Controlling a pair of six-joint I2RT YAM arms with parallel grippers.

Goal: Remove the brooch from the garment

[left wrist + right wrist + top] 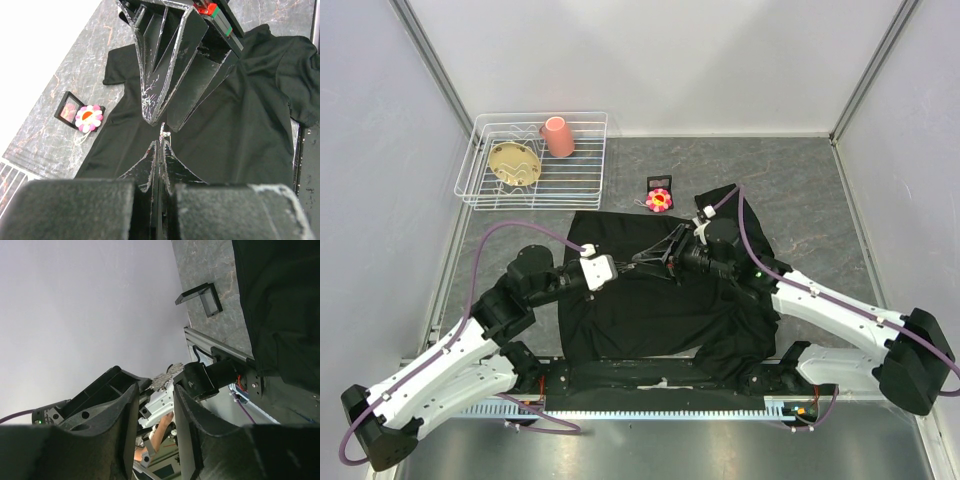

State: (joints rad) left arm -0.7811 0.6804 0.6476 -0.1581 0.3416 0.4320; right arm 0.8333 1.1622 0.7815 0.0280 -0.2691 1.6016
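The garment (650, 310) is a large black shirt spread flat on the grey table; it also shows in the left wrist view (240, 120). My left gripper (623, 268) is shut on the brooch (163, 131), a small silvery sparkly piece pinched at its fingertips above the shirt. My right gripper (662, 257) faces it tip to tip with its jaws a little apart, the tips beside the brooch (167, 378). In the right wrist view the brooch stands free in the air just past the right gripper (155, 389). I see no cloth hanging from it.
A pink-and-white flower ornament (659, 199) lies on a small black box beside the shirt's far edge, also in the left wrist view (88, 117). A white wire rack (480, 185) at the back left holds a pink cup (558, 136) and a tan object (513, 162).
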